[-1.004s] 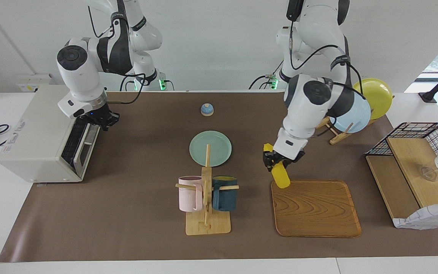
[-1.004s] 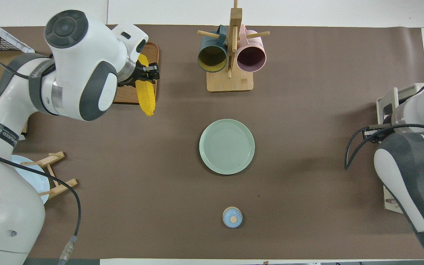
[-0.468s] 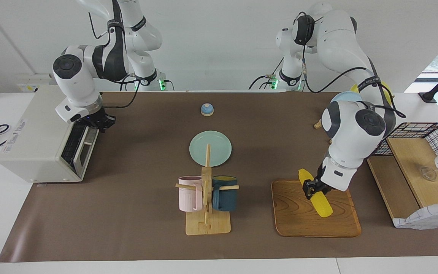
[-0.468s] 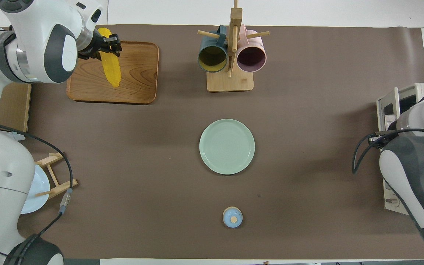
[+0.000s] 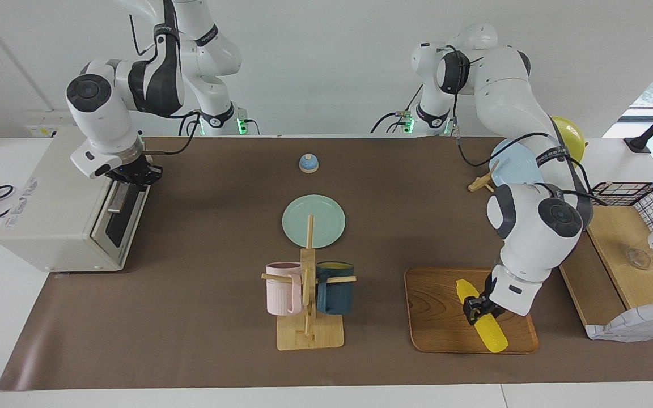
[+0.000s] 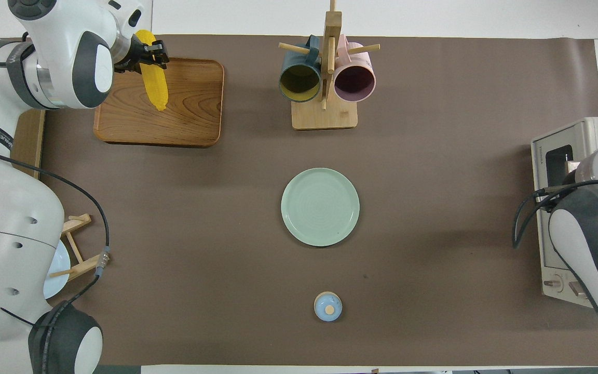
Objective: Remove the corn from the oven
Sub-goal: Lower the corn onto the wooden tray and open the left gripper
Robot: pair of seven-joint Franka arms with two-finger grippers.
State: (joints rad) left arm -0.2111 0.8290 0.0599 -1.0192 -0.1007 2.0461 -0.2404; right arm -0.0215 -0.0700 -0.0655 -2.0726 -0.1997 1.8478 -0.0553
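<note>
while the left gripper [image 5: 475,309] pinches the corn [image 5: 480,315] low over the wooden tray [image 5: 440,317], the right gripper [image 5: 132,177] is at the oven [image 5: 54,209] door's top edge, its finger state unclear.

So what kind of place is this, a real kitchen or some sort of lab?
Most likely a robotics lab staged as a kitchen: two robot arms work at a table covered with brown paper, where a toaster oven, a mug rack and a wooden tray are laid out like props.
</note>
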